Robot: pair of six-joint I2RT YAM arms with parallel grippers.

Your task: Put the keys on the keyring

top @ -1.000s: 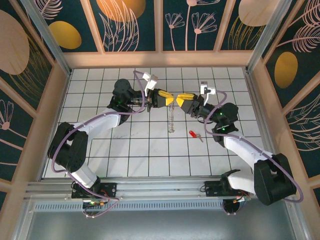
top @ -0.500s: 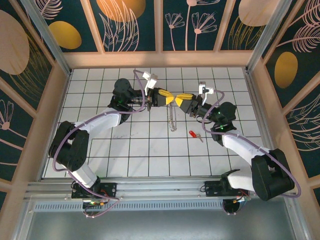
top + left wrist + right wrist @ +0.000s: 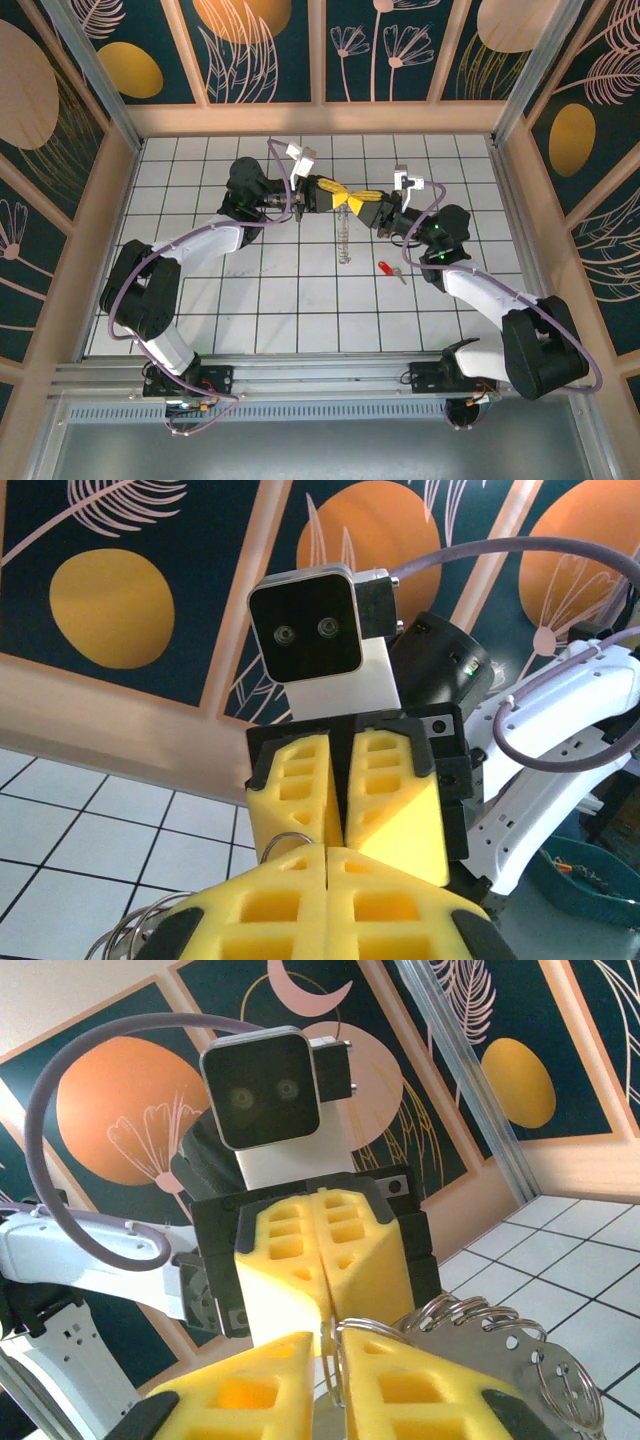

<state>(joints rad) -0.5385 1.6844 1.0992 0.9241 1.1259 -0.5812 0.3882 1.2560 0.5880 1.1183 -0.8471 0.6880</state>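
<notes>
Top view: both arms reach to the centre of the tiled table [image 3: 250, 300], and the left gripper [image 3: 340, 195] and right gripper [image 3: 362, 204] meet nose to nose just above the middle of the frame, yellow tips touching. The keyring [image 3: 345, 240] hangs straight down from that meeting point, a thin silvery strand with its lower end near the tiles. The key [image 3: 386, 268] lies flat on the table, right of the ring's lower end, red head to the left, apart from the ring and from both grippers.

Over to the left wrist view: the left gripper [image 3: 325, 855] sits at the bottom of the frame, its yellow pads pressed tight with only a seam between them. Silver coils of the keyring [image 3: 135, 935] bunch at the lower left beside its fingers, and one wire loop rises over the left pad, so it is clamped on the ring. Facing it, dead centre, is the right gripper [image 3: 343, 820], its pads together too.

Right wrist view now: the right gripper [image 3: 325, 1345] shows a narrow slit at the bottom, with a ring wire running down inside it, so it is pinched on the ring. More loops of the keyring [image 3: 480, 1320] and a small metal plate [image 3: 470, 1355] fan out at the lower right. The left gripper [image 3: 322, 1300] faces it, closed.
</notes>
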